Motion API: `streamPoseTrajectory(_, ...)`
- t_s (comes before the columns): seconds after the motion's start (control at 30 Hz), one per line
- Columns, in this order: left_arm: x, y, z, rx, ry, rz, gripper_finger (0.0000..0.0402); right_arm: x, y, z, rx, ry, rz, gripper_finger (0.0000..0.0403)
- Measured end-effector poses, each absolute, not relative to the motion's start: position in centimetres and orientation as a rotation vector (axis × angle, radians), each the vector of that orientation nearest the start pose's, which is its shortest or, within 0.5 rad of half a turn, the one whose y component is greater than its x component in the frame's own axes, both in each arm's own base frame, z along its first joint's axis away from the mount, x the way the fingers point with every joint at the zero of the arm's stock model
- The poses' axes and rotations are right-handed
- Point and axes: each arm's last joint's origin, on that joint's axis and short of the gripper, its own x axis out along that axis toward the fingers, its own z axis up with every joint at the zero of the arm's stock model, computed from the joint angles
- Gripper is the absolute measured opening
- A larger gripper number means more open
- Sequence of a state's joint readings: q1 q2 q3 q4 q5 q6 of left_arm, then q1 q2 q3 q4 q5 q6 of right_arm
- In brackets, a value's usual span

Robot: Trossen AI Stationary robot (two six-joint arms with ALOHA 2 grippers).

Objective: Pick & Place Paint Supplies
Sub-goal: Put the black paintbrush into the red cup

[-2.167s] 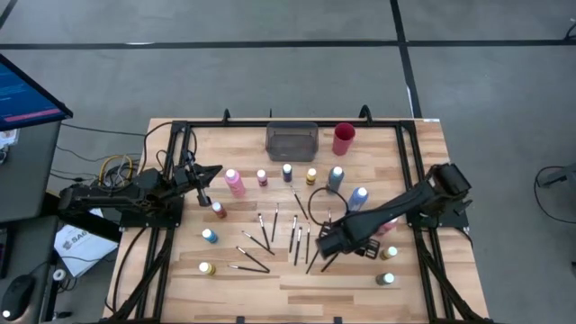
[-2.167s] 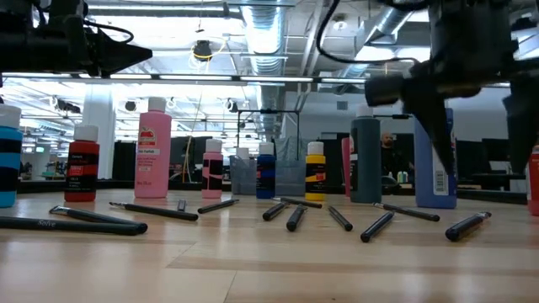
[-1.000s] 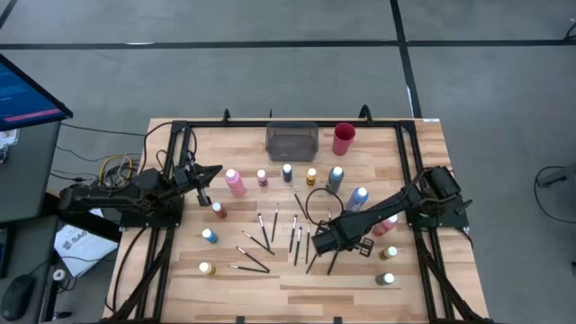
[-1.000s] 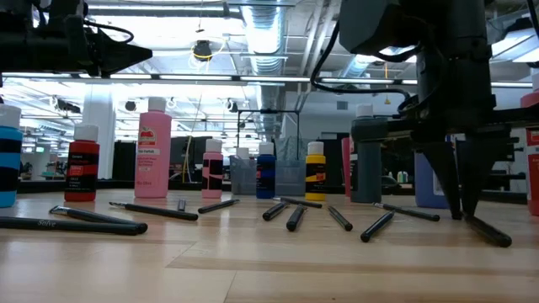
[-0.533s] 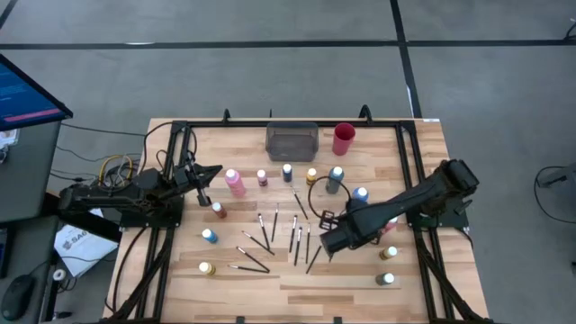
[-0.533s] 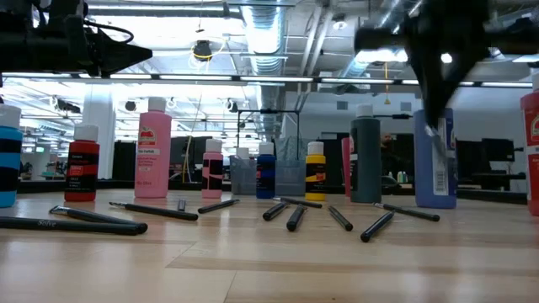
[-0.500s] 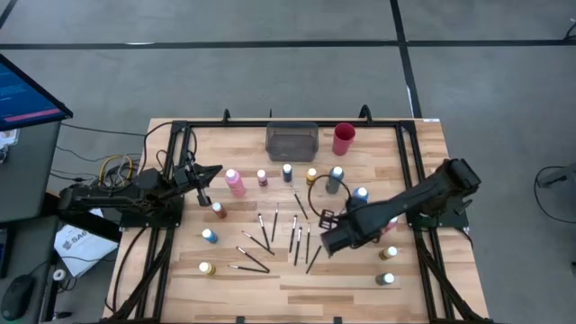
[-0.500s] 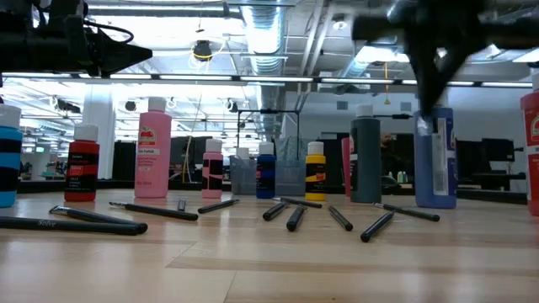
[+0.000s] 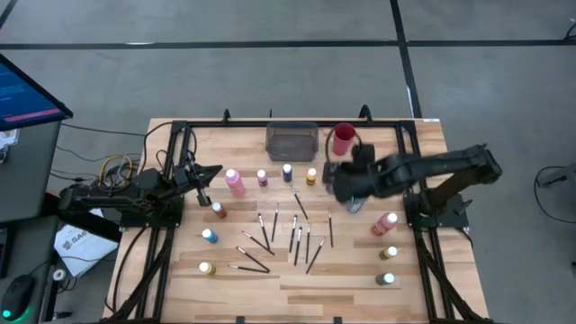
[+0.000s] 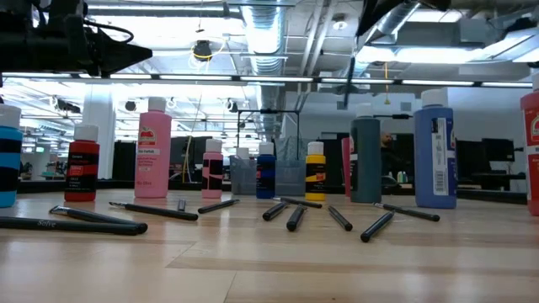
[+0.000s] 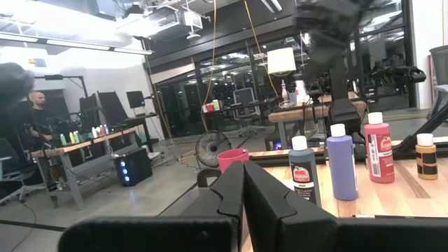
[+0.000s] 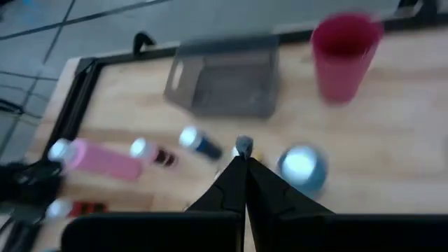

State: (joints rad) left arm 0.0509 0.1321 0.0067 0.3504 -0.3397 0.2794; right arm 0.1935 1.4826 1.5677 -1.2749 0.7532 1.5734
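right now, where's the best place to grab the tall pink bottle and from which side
Grip the tall pink bottle around its straight body, below the pale cap. It stands upright, so come in level, probably from the robot's left, where the table looks bare.

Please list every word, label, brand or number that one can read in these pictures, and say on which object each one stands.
None can be read with certainty.
Pink bottle: printed label, too small to read.
Blue bottle: barcode and fine print, unreadable.
Red bottle: label blurred.
Dark bottle: red emblem, its words unreadable.
Brush nearest the low camera: pale lettering on its handle, too blurred.
Blue screen: text too small.
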Motion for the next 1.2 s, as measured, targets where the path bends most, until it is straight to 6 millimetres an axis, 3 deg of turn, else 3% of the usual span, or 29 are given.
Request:
streamPoseTrajectory(0.33,10.1,1.5,18.9,0.241,-0.175,0.418,0.0003,25.1,-4.1,37.8,0.635,0.483,-1.260,0.0000)
streamPoseTrajectory(0.7,10.1,1.5,18.9,0.241,-0.172,0.423,0.0003,25.0,-10.2,37.1,0.439,0.555,-1.410,0.0000)
streamPoseTrajectory(0.93,10.2,1.5,18.8,0.242,-0.157,0.428,0.0003,25.5,-12.6,34.6,0.416,0.583,-1.391,0.0000)
streamPoseTrajectory(1.2,10.2,1.5,18.8,0.242,-0.160,0.428,0.0003,25.9,-13.1,30.1,0.443,0.595,-1.339,0.0000)
